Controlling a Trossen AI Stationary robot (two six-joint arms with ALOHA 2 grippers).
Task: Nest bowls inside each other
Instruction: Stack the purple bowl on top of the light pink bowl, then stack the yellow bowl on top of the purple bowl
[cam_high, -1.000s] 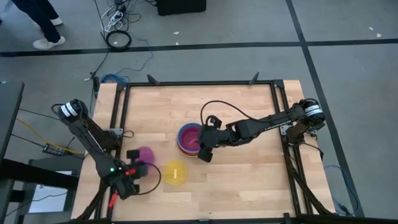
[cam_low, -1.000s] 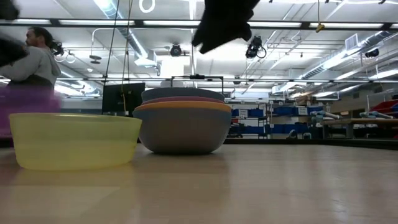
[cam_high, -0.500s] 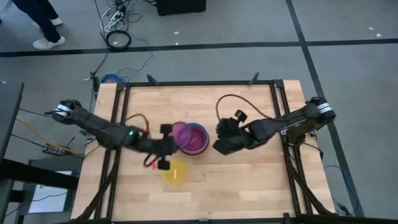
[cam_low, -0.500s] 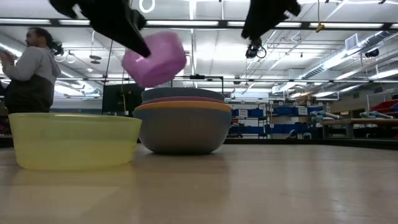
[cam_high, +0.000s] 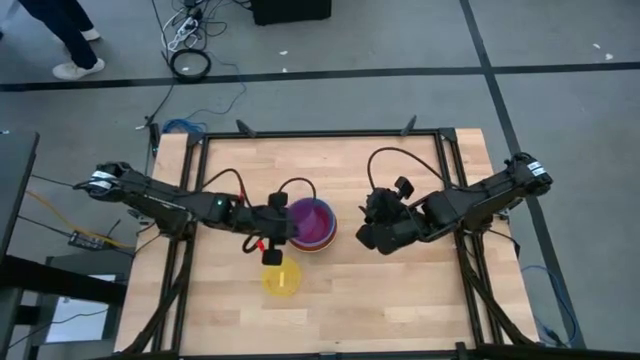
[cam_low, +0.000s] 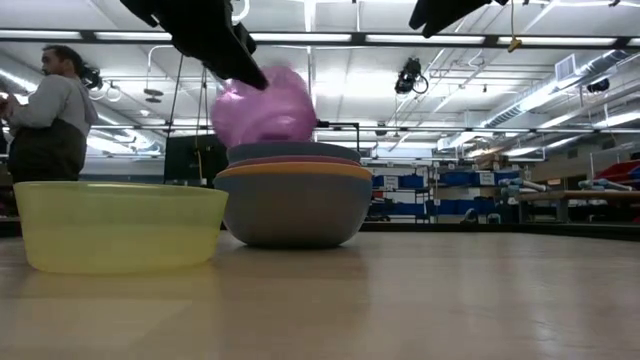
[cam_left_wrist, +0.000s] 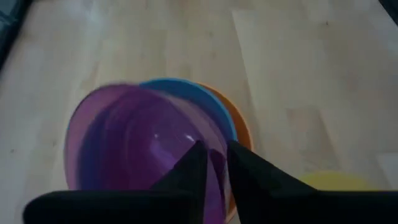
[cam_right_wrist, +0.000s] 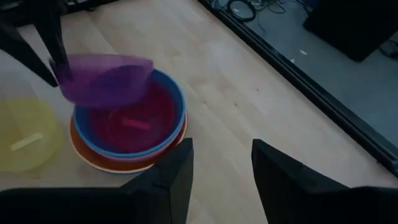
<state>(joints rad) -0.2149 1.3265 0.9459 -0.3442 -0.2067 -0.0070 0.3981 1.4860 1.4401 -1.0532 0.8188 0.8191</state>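
Note:
A purple bowl (cam_high: 306, 214) hangs tilted over the stack of nested bowls (cam_high: 322, 243) at the table's middle. In the right wrist view the purple bowl (cam_right_wrist: 106, 78) sits above the stack's red inside (cam_right_wrist: 134, 121) and blue rim (cam_right_wrist: 177, 99). My left gripper (cam_left_wrist: 216, 165) reaches in from the table's left. Its fingers stand a little apart, one inside and one outside the purple bowl's rim. A yellow bowl (cam_high: 282, 278) rests on its base in front of the stack. My right gripper (cam_right_wrist: 222, 168) is open, right of the stack. My left gripper has the purple bowl's near rim (cam_left_wrist: 214, 177) between its fingers (cam_left_wrist: 194, 168), one inside the bowl and one outside, coming slantwise down from the table's left. A gap shows between the fingers, so I cannot tell whether they still touch the wall. The bowl is tilted, its bottom (cam_low: 265, 138) at the stack's top.
The low view shows the stack's pale outer bowl (cam_low: 290, 210) with an orange rim (cam_low: 295, 171). Bare wood lies right of the stack and toward the near edge. A black frame (cam_high: 447, 160) borders the table. A person (cam_low: 50, 120) stands beyond the table.
My left gripper has swung from the table's near left up and across to the stack. It carried the purple bowl, which now tilts over the stack and sits lower than half a second ago. My right gripper has drawn back from the stack toward the table's right edge and risen.

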